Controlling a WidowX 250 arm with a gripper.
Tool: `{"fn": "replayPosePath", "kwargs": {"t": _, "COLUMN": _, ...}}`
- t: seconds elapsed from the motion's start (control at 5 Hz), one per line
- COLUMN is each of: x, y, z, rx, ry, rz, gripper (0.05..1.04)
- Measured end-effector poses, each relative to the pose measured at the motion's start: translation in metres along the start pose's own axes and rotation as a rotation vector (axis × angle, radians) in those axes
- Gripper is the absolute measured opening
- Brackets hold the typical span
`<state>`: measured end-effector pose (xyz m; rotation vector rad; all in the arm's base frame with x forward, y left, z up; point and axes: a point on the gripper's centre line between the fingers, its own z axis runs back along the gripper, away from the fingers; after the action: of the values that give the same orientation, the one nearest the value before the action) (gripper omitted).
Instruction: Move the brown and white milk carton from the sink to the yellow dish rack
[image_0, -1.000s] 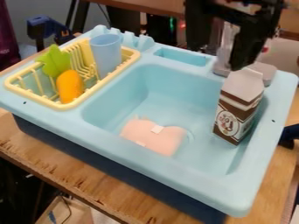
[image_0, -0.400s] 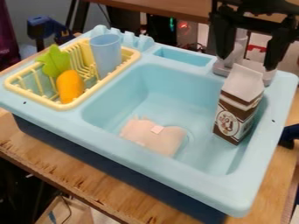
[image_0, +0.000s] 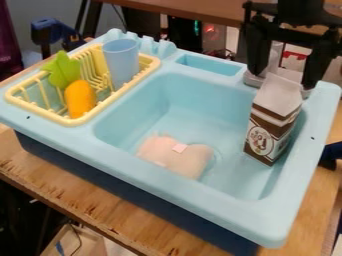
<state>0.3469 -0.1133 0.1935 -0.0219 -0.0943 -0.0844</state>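
Note:
At the upper right hangs the gripper (image_0: 283, 80), open, its two black fingers apart above and behind the top of a brown and white carton (image_0: 272, 120). The carton stands upright, tilted slightly, at the right side of the light blue sink (image_0: 133, 145). Nothing visible is held between the fingers. On the basin's floor lies a flat pale pink thing (image_0: 175, 156) with a small white patch.
A yellow dish rack (image_0: 85, 119) on the sink's left holds a blue cup (image_0: 121, 62) and an orange carrot-like toy (image_0: 80, 99) with green leaves (image_0: 62, 70). The grey faucet (image_0: 254, 77) stands behind the carton. A wooden table (image_0: 100, 205) supports the sink.
The gripper has shifted to the right since the earliest frame and now shows two spread fingers over the carton's top. Lately it has come slightly lower. The carton and other objects have stayed put.

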Motion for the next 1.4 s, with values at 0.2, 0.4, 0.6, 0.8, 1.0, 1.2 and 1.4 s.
{"fn": "replayPosePath", "kwargs": {"t": 0.2, "x": 0.002, "y": -0.002, "z": -0.006, "rx": -0.011, "ry": 0.012, "rz": -0.016, "gripper": 1.001}}
{"fn": "replayPosePath", "kwargs": {"t": 0.4, "x": 0.003, "y": -0.002, "z": -0.015, "rx": -0.003, "ry": 0.042, "rz": -0.025, "gripper": 1.001}}
{"fn": "replayPosePath", "kwargs": {"t": 0.6, "x": 0.003, "y": -0.002, "z": -0.016, "rx": -0.001, "ry": 0.051, "rz": -0.034, "gripper": 1.001}}
{"fn": "replayPosePath", "kwargs": {"t": 0.8, "x": 0.005, "y": 0.007, "z": -0.024, "rx": -0.001, "ry": 0.077, "rz": -0.019, "gripper": 1.001}}
{"fn": "replayPosePath", "kwargs": {"t": 1.0, "x": 0.003, "y": 0.006, "z": -0.027, "rx": -0.025, "ry": 0.090, "rz": -0.020, "gripper": 0.945}}
{"fn": "replayPosePath", "kwargs": {"t": 1.2, "x": 0.002, "y": 0.009, "z": -0.030, "rx": -0.038, "ry": 0.092, "rz": -0.020, "gripper": 0.804}}
{"fn": "replayPosePath", "kwargs": {"t": 1.4, "x": -0.002, "y": 0.021, "z": -0.025, "rx": -0.084, "ry": 0.108, "rz": 0.009, "gripper": 0.804}}
